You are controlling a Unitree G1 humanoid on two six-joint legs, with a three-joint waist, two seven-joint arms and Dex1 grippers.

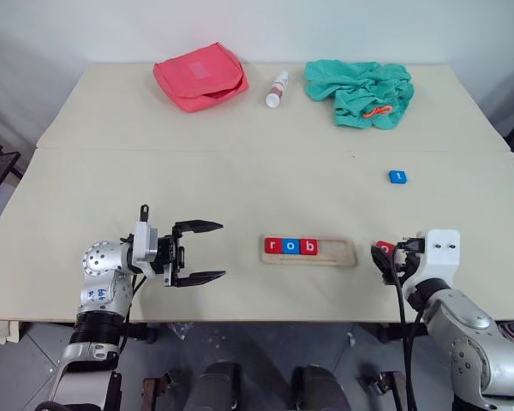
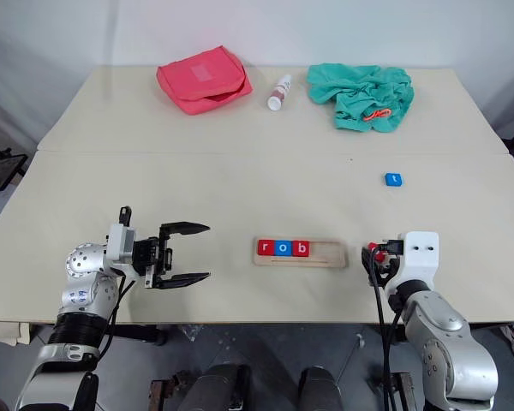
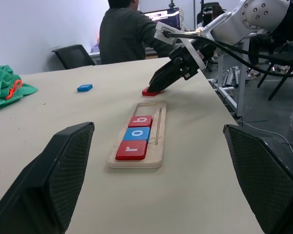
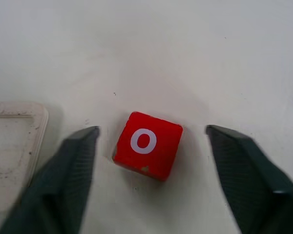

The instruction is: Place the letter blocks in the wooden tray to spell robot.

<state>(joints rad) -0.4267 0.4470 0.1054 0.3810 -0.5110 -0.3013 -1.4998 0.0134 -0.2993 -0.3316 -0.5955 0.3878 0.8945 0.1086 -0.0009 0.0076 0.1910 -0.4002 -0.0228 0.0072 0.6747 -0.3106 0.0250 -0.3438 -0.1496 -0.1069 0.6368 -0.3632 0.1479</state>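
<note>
The left gripper (image 1: 207, 252) hung level above the table (image 1: 86, 188), to the left of the wooden tray (image 1: 336, 253), pointing toward it with its two black fingers spread wide and nothing between them. The right gripper (image 4: 151, 161) sat low just off the tray's right end, its dark fingers standing apart on either side of a red "o" block (image 4: 146, 145) that lay flat on the table, touching neither finger.

The tray was a shallow strip of pale wood with rounded corners and a groove along one long edge. Three flat square tiles, red "r" (image 1: 273, 247), blue "o" (image 1: 290, 247) and red "b" (image 1: 307, 247), filled its left part edge to edge. The blue "t" block (image 1: 397, 176) lay well beyond the tray's right end.
</note>
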